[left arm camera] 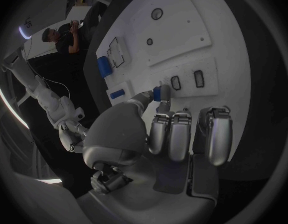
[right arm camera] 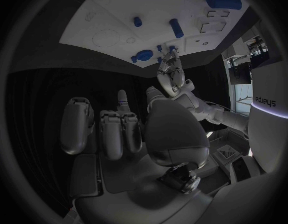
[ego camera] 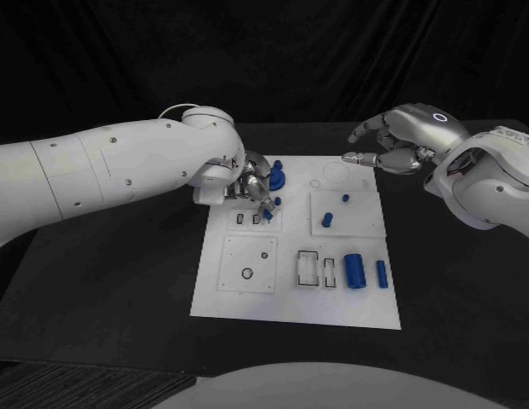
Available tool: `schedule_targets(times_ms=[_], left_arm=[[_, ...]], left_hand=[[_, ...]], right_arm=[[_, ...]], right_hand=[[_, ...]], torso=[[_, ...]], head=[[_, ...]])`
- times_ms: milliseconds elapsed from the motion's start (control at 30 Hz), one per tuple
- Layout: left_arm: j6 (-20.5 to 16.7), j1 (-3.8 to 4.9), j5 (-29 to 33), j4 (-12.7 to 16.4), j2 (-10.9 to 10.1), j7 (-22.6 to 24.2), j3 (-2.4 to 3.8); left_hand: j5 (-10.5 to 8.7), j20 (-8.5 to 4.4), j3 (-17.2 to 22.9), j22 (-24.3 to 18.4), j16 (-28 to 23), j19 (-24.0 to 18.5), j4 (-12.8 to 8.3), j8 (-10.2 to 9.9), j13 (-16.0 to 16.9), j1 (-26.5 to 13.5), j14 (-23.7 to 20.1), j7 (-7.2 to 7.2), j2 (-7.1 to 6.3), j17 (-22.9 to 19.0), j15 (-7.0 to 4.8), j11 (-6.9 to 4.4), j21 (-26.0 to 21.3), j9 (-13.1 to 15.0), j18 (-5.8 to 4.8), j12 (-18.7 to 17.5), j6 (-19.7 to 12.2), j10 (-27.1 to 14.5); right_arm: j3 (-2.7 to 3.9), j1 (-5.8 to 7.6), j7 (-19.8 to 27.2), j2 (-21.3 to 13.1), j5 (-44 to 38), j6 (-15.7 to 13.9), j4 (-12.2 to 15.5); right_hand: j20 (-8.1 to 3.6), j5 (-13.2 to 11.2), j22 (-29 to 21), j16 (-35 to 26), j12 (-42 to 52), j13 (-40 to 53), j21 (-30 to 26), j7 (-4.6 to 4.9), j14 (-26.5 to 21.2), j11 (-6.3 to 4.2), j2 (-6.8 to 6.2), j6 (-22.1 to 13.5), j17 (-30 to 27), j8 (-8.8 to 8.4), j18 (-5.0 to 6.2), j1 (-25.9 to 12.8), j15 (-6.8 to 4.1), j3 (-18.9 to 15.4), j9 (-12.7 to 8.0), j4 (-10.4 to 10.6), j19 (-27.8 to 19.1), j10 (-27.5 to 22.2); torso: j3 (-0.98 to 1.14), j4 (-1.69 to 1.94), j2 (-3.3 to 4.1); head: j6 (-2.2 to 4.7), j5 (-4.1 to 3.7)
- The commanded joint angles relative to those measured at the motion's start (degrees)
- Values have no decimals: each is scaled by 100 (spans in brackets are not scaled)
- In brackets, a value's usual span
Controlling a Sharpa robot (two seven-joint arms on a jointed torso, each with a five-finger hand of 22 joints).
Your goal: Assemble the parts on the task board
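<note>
Closest to view, the left robot hand (left arm camera: 158,134) pinches a small blue part (left arm camera: 158,93) just above the two small slots (left arm camera: 186,80) near the task board's (ego camera: 291,307) far-left corner, while the right robot hand (ego camera: 402,136) hovers unclenched and empty off its far-right corner.

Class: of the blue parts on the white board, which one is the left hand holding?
The small blue part pinched in the left hand above two rectangular slots; the others lie untouched.
</note>
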Motion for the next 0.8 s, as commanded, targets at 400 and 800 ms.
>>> schedule_targets(times_ms=[400, 800], left_arm=[[-71, -33, -7, 34, -124, 236, -7], [-371, -36, -7, 208, -381, 227, -7]], left_hand=[[397, -11, 1170, 964, 15, -4, -672, -56, 1502, -267, 606, 26, -258, 1506, -10, -14, -41, 333, 47, -3, 90, 597], [418, -10, 1321, 977, 15, 7, -727, -46, 1502, -401, 606, 21, -320, 1506, -11, -17, -42, 413, 45, -3, 138, 597]], right_arm=[[4, -13, -146, -28, -10, 80, 2], [4, -14, -164, -47, -10, 107, 0]], right_hand=[[34, 20, 1038, -19, 20, 1509, -60, -2, 607, 34, 56, 43, 1484, -1, -2, -1, 44, -21, -9, -14, -27, 601], [34, 17, 1028, -47, 20, 1509, -92, -1, 598, 35, 63, 48, 1463, -1, 5, 2, 45, -22, -10, -13, -40, 601]], torso=[[3, 2, -2], [-8, -1, 1]], head=[[-36, 26], [-31, 63]])
